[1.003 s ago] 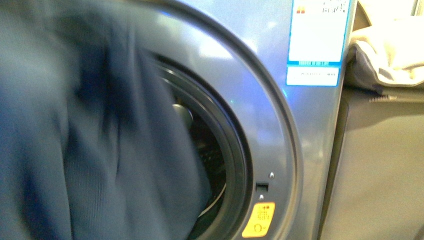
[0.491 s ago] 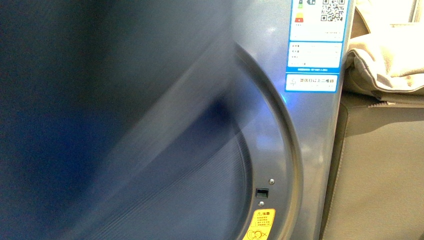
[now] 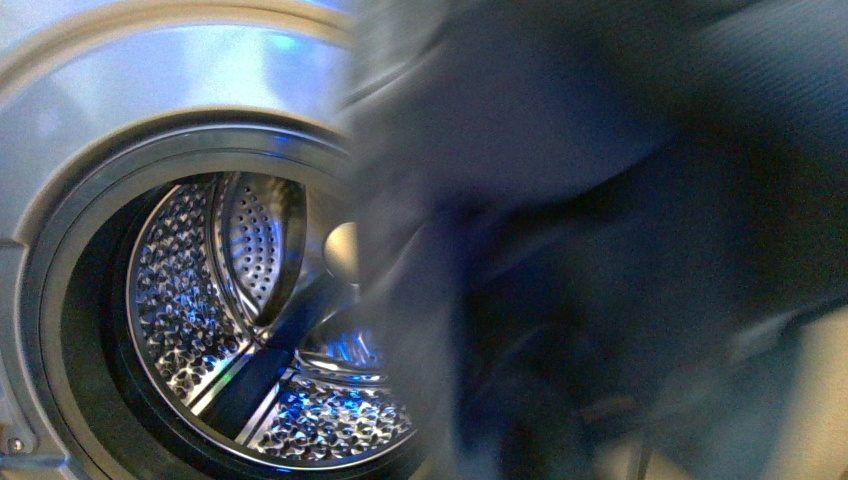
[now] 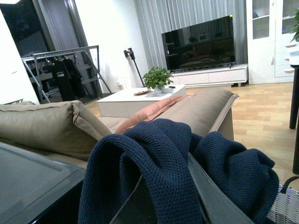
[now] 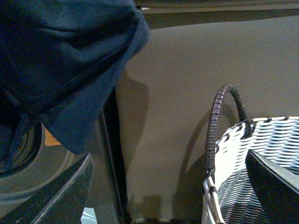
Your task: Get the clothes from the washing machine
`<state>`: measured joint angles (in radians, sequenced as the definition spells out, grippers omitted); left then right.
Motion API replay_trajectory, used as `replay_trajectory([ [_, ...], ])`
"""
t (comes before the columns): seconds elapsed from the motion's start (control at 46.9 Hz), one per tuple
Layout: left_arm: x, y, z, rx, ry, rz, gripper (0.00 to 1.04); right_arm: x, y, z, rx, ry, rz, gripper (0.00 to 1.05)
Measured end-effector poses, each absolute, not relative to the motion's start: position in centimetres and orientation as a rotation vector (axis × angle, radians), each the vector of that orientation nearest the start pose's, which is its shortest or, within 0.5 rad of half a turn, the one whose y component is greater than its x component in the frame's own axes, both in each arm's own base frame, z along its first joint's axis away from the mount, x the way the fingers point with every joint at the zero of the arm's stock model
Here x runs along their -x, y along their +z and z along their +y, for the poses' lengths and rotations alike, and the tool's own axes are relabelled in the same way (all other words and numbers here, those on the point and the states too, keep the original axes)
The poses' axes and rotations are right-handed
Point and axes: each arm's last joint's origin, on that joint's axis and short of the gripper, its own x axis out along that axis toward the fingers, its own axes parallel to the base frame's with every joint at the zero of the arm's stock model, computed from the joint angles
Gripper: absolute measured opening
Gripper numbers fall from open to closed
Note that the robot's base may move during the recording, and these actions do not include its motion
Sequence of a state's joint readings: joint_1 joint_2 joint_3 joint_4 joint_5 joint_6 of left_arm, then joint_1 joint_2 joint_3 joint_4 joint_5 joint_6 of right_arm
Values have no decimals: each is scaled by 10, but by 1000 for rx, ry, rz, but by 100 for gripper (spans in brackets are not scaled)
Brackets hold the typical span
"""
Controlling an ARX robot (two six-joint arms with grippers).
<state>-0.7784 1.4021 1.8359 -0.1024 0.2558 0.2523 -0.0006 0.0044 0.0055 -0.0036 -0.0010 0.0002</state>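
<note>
The washing machine [image 3: 200,80] fills the left of the front view, its door opening bare and the perforated steel drum [image 3: 200,300] showing inside. The navy-blue clothes [image 3: 620,250] hang blurred across the right half, out of the drum. In the left wrist view the knitted clothes [image 4: 159,177] drape over my left gripper [image 4: 170,198], which is shut on them. My right gripper [image 5: 170,186] stands open with nothing between its dark fingers [image 5: 273,186]. Above it, the clothes [image 5: 65,60] hang in front of the washing machine [image 5: 28,172].
A grey-and-white woven basket [image 5: 261,140] with a dark handle [image 5: 219,121] stands beside the washer, just under my right gripper. The basket's corner [image 4: 286,205] also shows in the left wrist view. A beige sofa [image 4: 51,126] lies behind, with wooden floor beyond.
The clothes have swung from the left of the front view across to the right. The drum, hidden before, now shows, and the energy label has left the view.
</note>
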Motion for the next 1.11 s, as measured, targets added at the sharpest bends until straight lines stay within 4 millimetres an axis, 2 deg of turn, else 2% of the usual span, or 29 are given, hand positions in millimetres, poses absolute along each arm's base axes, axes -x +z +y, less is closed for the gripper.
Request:
replay_trajectory([
  [0.149,-208,566,-210,-137,-940,-425,7,-98,165,0,0,0,2,97],
  [0.235,-218,573,-213,-113,-894,-417,7,-98,165,0,0,1,2,97],
  [0.64,-220,576,-210,-99,-879,-418,7,-98,165,0,0,0,2,97],
  [0.683,-220,576,-210,-99,-881,-418,7,-98,165,0,-27,36,1,97],
  [0.768,-220,576,-210,-98,-881,-420,7,-100,171,-3,-149,224,-8,97],
  [0.896,-220,576,-210,-98,-882,-420,7,-103,199,-10,-290,378,-39,97],
  [1.11,-220,576,-210,-98,-880,-420,7,-114,260,-10,-280,431,-163,97],
])
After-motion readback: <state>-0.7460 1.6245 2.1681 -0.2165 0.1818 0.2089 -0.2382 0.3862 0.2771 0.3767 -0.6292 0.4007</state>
